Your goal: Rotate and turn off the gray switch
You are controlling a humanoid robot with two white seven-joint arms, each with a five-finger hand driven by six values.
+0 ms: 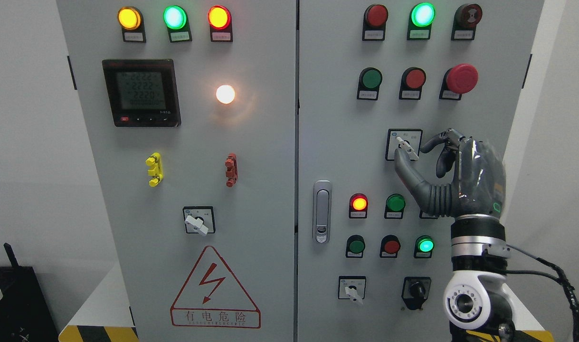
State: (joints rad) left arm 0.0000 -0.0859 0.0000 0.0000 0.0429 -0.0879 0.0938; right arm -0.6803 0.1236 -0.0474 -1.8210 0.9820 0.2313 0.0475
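Gray rotary selector switch [406, 146], on a white square plate at mid-height of the cabinet's right door [336, 142], has its lever slanting toward lower right. Right hand [453, 175], dark and jointed, brackets it: thumb under the lever, fingertips [453, 137] just right of it, evidently to pinch and twist it off. No left hand shows.

Right hand [453, 173] raised at gray switch [406, 145] on the cabinet's right door [336, 142]. Thumb touching its lever; fingers curled just beside.
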